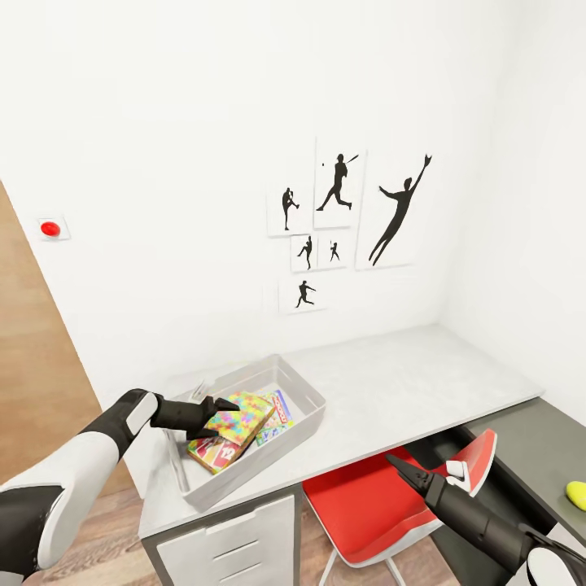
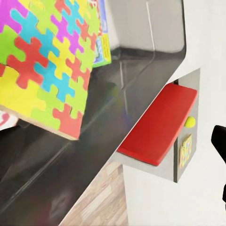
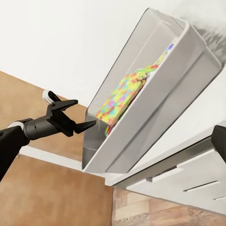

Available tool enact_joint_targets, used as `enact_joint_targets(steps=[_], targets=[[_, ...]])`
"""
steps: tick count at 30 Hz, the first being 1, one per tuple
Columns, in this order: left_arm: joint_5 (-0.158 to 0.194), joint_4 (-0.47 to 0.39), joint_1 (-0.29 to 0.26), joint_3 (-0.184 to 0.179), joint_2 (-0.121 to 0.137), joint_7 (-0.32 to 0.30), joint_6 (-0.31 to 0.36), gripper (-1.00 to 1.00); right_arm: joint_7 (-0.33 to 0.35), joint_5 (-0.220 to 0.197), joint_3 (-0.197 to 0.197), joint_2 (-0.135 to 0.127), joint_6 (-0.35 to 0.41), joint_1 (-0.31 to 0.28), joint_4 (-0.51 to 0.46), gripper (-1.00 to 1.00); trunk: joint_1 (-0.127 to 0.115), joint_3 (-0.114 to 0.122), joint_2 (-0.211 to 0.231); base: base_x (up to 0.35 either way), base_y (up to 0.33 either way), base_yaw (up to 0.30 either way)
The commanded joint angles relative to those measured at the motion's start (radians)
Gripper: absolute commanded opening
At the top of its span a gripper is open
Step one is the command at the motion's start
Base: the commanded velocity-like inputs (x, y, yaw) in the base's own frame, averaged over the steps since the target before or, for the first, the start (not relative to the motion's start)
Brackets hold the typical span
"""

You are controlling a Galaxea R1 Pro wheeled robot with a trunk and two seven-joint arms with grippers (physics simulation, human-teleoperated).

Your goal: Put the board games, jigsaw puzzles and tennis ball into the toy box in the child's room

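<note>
1. Far left on the white wall: small round red wall button (image 1: 50, 229), no part of the job.
2. Left gripper (image 1: 213, 416) hanging over the near end of the see-through greyish plastic toy box (image 1: 313, 397), fingers spread, nothing between them.
3. In the bin: thin multicoloured jigsaw puzzle board (image 1: 236, 422) lying tilted on a yellow-red printed game box (image 1: 210, 454), with a blue-edged printed box (image 1: 279, 415) just beside it toward the wall. Probably light, stiff and slick-faced; best pinched by an edge.
4. Middle: red-seated chair (image 1: 366, 505) tucked under the light grey desk top (image 1: 407, 382).
5. Right gripper (image 1: 411, 475) low over the chair; open.
6. Far right: small yellow-green tennis ball (image 1: 577, 493) on the lower dark grey desk section (image 1: 537, 448), cut by the picture's edge. Likely light, springy and prone to rolling; better gripped across its middle.
7. Lower layers in the bin hidden under the puzzle; count uncertain.
</note>
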Motion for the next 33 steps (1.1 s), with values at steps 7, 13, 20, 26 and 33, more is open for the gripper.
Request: enact_joint_targets(steps=[7,13,20,26,33], targets=[[-0.003,-0.007,-0.001,-0.001,0.02,-0.017,0.006,1.0,0.0,-0.002,-0.001,0.0,0.005,-0.001,-0.001,1.0,0.001,-0.002,-0.002,0.0,0.0,0.0],[0.005,-0.011,0.0,0.009,0.074,-0.071,0.017,1.0,-0.001,-0.002,-0.001,0.0,0.004,-0.001,-0.001,1.0,0.001,-0.002,-0.002,0.0,0.0,0.0],[-0.001,-0.016,0.0,-0.001,0.113,-0.307,0.019,1.0,-0.002,-0.002,0.0,0.0,0.004,-0.001,-0.001,1.0,0.001,-0.002,-0.002,0.0,0.0,0.0],[-0.003,-0.097,0.004,-0.011,0.155,-0.468,0.018,1.0,-0.002,-0.002,0.0,0.0,0.004,-0.001,-0.001,1.0,0.001,-0.002,-0.002,0.0,0.0,0.0],[-0.006,-0.177,0.053,-0.013,0.274,-0.729,-0.008,1.0,-0.001,-0.002,0.0,0.0,0.004,-0.001,-0.001,1.0,0.001,-0.002,-0.002,0.0,0.0,0.0]])
